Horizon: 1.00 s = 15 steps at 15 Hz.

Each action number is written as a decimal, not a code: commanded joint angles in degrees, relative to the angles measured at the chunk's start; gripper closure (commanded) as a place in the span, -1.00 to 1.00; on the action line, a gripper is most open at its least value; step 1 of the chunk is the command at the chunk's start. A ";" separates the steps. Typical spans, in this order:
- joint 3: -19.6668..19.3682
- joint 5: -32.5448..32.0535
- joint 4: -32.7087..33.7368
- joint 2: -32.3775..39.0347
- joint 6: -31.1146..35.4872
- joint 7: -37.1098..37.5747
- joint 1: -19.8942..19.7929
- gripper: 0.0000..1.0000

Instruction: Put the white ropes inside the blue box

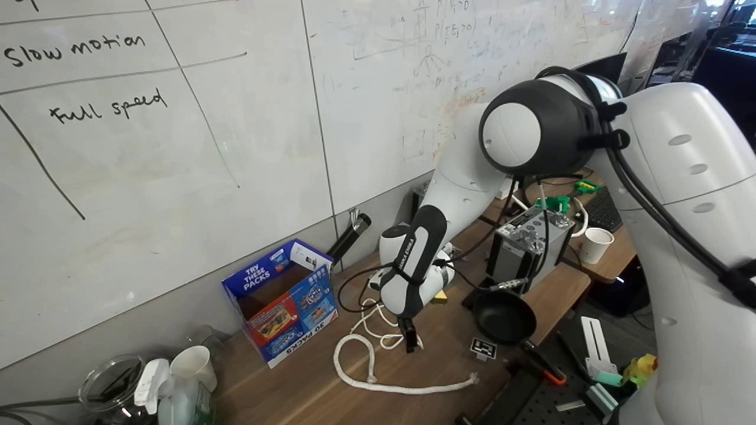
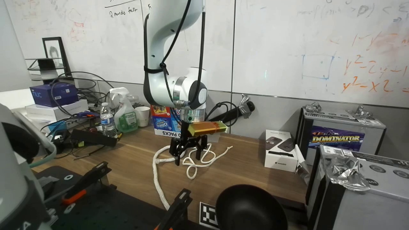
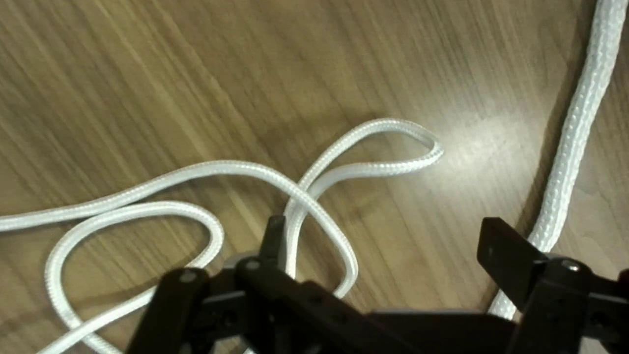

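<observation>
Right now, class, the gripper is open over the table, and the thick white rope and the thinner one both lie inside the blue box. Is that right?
Not quite. The thick white rope and the thinner white rope lie on the table, not inside the blue box, as the wrist view and both exterior views show. The gripper is indeed open over the table.

- A robotics lab: a jointed arm (image 1: 531,133) carries the tool (image 2: 188,159).
- Behind the tool, a whiteboard (image 2: 271,57) bearing handwritten equations (image 2: 372,87).
- On the table (image 2: 246,159) below the tool, a printed black-and-white marker (image 1: 484,348).
- Well apart from the tool, a computer keyboard (image 1: 603,209).
</observation>
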 commanded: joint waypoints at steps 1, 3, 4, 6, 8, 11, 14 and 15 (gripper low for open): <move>0.20 -1.49 3.42 2.56 0.46 0.88 0.26 -1.00; 0.28 -1.55 4.64 3.67 0.53 0.84 0.34 -1.00; -0.19 -1.88 5.09 4.29 0.95 1.06 0.71 -1.00; -0.12 -2.01 6.03 5.21 0.83 0.94 0.48 -1.00; 0.03 -2.14 6.65 5.82 0.79 0.71 0.13 -1.00; -0.02 -2.43 7.15 6.25 0.91 0.70 0.05 -1.00; -0.01 -2.58 7.17 6.36 1.05 0.59 -0.24 -1.00; -0.04 -2.58 7.19 6.38 1.04 0.57 -0.31 -1.00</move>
